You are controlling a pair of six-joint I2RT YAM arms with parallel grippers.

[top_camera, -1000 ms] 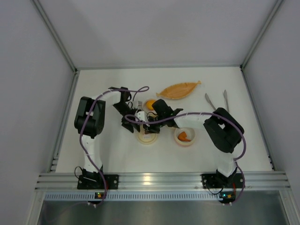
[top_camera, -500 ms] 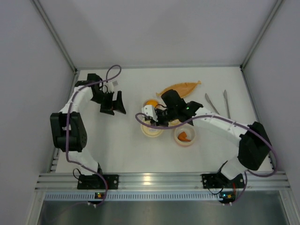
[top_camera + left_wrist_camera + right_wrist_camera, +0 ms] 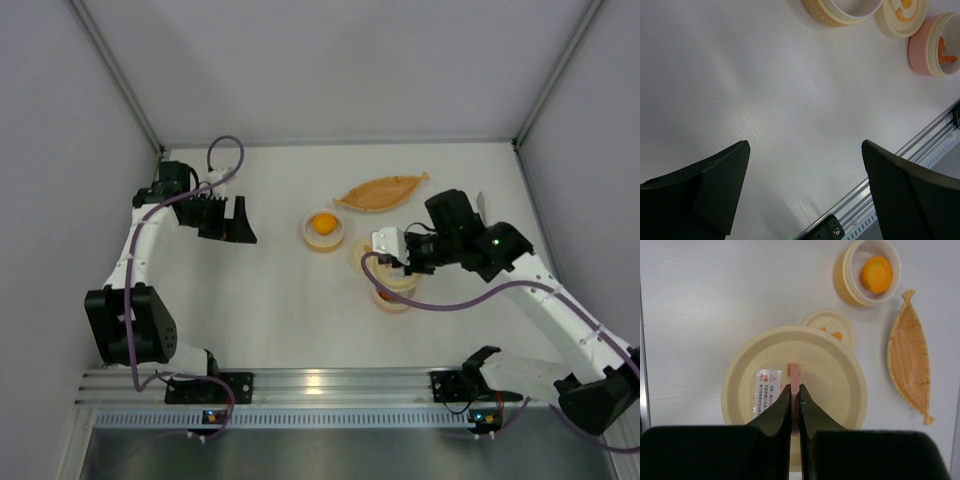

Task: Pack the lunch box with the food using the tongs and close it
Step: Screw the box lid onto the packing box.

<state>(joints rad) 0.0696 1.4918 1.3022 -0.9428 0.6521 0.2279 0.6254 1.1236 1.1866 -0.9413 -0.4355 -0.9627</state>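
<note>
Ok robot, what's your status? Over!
Left gripper open, off to the side. Right gripper shut on lid by its pink tab, above pink bowl. One food lump in yellow bowl. Untouched tongs partly behind right arm.

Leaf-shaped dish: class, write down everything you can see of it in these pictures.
The leaf-shaped dish is long and slim, orange-tan, and tapers at both ends, one finishing in a small tail. Its surface looks ribbed, like woven straw or moulded plastic. It appears empty. It lies flat and hollow side up on the white table, toward the far side and at a slant. It sits just beyond the cream bowl, with a gap between them. Only the table touches it.
</note>
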